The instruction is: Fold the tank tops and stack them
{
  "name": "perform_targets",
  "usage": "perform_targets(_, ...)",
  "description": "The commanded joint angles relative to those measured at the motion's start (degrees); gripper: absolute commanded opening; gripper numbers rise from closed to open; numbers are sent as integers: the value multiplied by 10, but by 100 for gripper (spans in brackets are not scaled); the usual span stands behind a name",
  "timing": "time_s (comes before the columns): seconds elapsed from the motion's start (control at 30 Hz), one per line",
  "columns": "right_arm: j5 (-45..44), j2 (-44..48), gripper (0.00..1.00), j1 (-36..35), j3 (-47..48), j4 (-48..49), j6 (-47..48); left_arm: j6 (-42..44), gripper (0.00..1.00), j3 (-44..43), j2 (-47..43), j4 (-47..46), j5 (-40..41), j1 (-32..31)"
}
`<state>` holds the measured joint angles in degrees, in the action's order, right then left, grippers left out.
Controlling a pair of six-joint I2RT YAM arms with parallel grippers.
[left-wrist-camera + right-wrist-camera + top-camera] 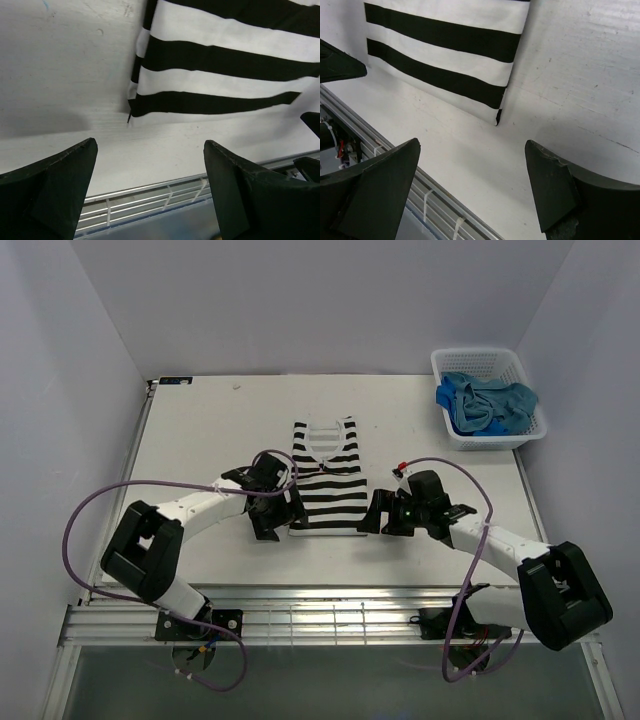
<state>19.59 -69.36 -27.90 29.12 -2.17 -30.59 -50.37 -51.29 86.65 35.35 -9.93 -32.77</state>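
Rear overhead view; two near, downward wrist views of striped top (328, 475)

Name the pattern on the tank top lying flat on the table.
Black-and-white horizontal stripes on the tank top; clearest in the top view.

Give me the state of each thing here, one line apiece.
striped tank top: spread flat on the table, unfolded, unheld.
blue tank tops: crumpled together in the basket.
basket: upright, at the table's far right corner.
left hand: open, empty, by the striped tank top's near left corner.
right hand: open, empty, by its near right corner.
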Motion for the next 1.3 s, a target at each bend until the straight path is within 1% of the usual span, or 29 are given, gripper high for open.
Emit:
perform_targets(0.0, 0, -28, 91, -4, 9, 10, -11, 5, 98, 1, 19, -9, 18, 6)
perform_targets(0.07, 7, -48, 94, -4, 11, 15, -14, 4, 98, 0, 41, -17, 18, 8)
perform_targets(0.1, 10, -54, 96, -4, 11, 15, -16, 3, 95, 1, 47, -20, 16, 11)
perform_targets(0.13, 11, -60, 99, -4, 11, 15, -18, 4, 87, 3, 51, -24, 10, 11)
perform_targets(0.17, 10, -72, 100, -4, 10, 15, -19, 2, 82, 9, 57, -32, 7, 13)
perform_targets(0.2, 11, -77, 98, -4, 8, 31, -21, 1, 76, 14, 59, -37, 4, 14)
perform_targets(0.23, 11, -82, 95, -4, 8, 33, -22, 1, 72, 20, 60, -42, 2, 15)
perform_targets(0.27, 11, -92, 93, -4, 7, 35, -24, -3, 63, 24, 61, -45, 1, 16)
perform_targets(0.3, 13, -97, 92, -5, 8, 38, -24, -3, 60, 32, 64, -52, 0, 17)
perform_targets(0.33, 13, -103, 88, -5, 12, 38, -24, -4, 56, 36, 66, -55, -1, 18)
perform_targets(0.37, 16, -114, 85, -4, 14, 39, -24, -4, 47, 38, 68, -59, -3, 19)
perform_targets(0.4, 20, -118, 82, -5, 16, 42, -24, -4, 43, 42, 72, -60, -5, 20)
perform_targets(0.43, 22, -122, 76, -5, 16, 45, -24, -4, 38, 44, 74, -62, -6, 20)
perform_targets(0.47, 19, -127, 73, -6, 17, 46, -26, -4, 29, 44, 76, -66, -8, 20)
perform_targets(0.5, 17, -128, 72, -6, 18, 46, -30, -3, 23, 44, 78, -66, -9, 21)
perform_targets(0.53, 13, -129, 67, -8, 19, 46, -30, -2, 19, 43, 82, -67, -8, 21)
perform_targets(0.57, 7, -133, 65, -7, 21, 43, -30, -1, 17, 41, 83, -68, -7, 21)
perform_targets(0.63, 3, -135, 59, -8, 23, 37, -30, 1, 8, 37, 88, -69, -7, 21)
perform_targets(0.67, 3, -141, 56, -8, 26, 35, -29, 1, 6, 37, 89, -69, -6, 21)
perform_targets(0.7, 2, -143, 54, -8, 27, 32, -29, 3, 0, 36, 90, -69, -5, 21)
perform_targets(0.73, 2, -146, 49, -9, 28, 32, -29, 2, 0, 36, 91, -70, -4, 21)
perform_targets(0.9, -15, -157, 31, -12, 28, 33, -34, 3, 0, 44, 75, -79, -1, 21)
perform_targets(0.93, -18, -157, 18, -12, 28, 35, -34, 3, 0, 48, 68, -81, 0, 21)
perform_targets(1.0, -32, -153, 8, -12, 30, 34, -37, 4, 0, 55, 46, -85, 2, 21)
perform_targets(1.13, -31, -123, 8, -13, 27, 17, -35, 4, 0, 65, 5, -82, -13, 21)
perform_targets(1.2, -18, -85, 8, -17, 20, -21, -28, 0, 0, 78, -22, -80, -41, 20)
perform_targets(1.23, -11, -52, 8, -19, 16, -30, -28, -3, 0, 84, -32, -79, -53, 20)
perform_targets(1.27, 9, -34, 8, -21, 10, -40, -27, -4, 0, 89, -43, -71, -64, 18)
